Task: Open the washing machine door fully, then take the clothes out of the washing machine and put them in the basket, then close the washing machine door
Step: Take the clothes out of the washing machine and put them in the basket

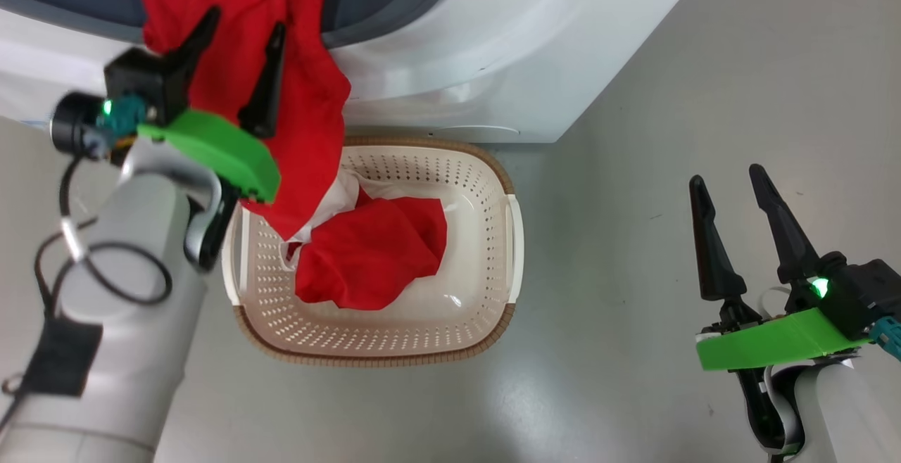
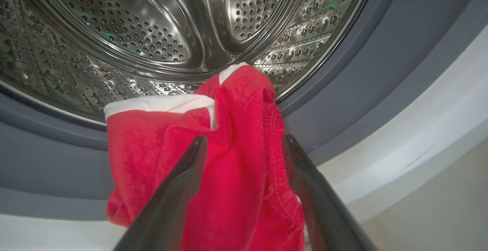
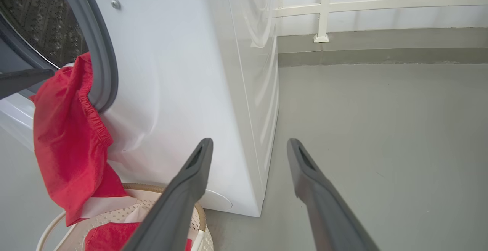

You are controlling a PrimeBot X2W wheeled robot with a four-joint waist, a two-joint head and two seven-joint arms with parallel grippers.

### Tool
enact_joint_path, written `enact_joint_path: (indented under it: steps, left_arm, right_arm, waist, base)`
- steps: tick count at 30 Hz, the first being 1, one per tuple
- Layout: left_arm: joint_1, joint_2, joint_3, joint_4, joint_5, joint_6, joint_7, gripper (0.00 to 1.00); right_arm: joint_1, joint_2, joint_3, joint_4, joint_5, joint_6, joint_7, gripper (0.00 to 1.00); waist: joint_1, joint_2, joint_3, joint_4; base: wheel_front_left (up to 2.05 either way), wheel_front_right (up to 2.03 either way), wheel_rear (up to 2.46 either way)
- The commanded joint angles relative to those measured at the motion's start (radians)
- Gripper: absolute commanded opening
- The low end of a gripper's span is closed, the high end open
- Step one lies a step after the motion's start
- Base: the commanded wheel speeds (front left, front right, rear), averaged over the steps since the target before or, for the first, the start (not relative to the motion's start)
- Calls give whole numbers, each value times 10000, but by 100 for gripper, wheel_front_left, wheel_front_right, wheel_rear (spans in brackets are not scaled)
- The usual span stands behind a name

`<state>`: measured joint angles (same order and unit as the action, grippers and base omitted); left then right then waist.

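Washing machine (image 1: 493, 62) with the basket (image 1: 512, 238) on the grey floor (image 1: 633, 167), set just beside the foot of the cabinet and below the opening.

The clothes (image 1: 310, 97), one red garment with white trim, are half delivered. The lower part lies bunched in the left half of the basket. The upper part is draped over the grey gasket (image 2: 343, 90) at the bottom edge of the opening, its top fold resting on the lip of the perforated drum (image 2: 133, 33).

The left gripper (image 1: 245, 21) is level with the opening. Its fingers stand wide apart with the hanging fabric between them, and nothing is pinched. The right gripper (image 1: 726, 176) hangs over bare floor, well clear of the basket's right rim, fingers likewise spread and empty.

Hazards, as judged from here:
- The garment is loose and caught only on the gasket, so it may stay hung up rather than slide down.
- If the fingers close too low, they may take a single thin layer, which could slip free.
- A sideways pull could drag the cloth over the basket's left rim onto the floor, or shift the light basket.
- Any fabric left on the gasket would be trapped by the washing machine door.
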<state>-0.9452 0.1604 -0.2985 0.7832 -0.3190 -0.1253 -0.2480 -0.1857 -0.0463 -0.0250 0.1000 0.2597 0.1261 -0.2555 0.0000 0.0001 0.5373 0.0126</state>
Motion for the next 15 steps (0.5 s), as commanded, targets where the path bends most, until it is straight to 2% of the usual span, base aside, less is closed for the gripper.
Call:
enact_joint_path:
  steps: [1,8,15]
  left_arm:
    - [-541,341,6,242,-137,-54,74,100]
    - [-1986,242,-734,1842,-361,-54,367,100]
    - [-2752,243,-1251,3079,-430,-54,472,100]
  right_arm:
    - [-62,-39,259,-229,156,46,-63,100]
    - [-200,-39,358,-238,225,46,-63,100]
    - [-303,-39,503,-219,331,46,-63,100]
  waist:
    - [0,-1,83,-58]
    - [0,-1,277,-240]
    - [0,-1,363,-482]
  base:
    - [0,0,0]
    - [0,0,0]
    - [0,0,0]
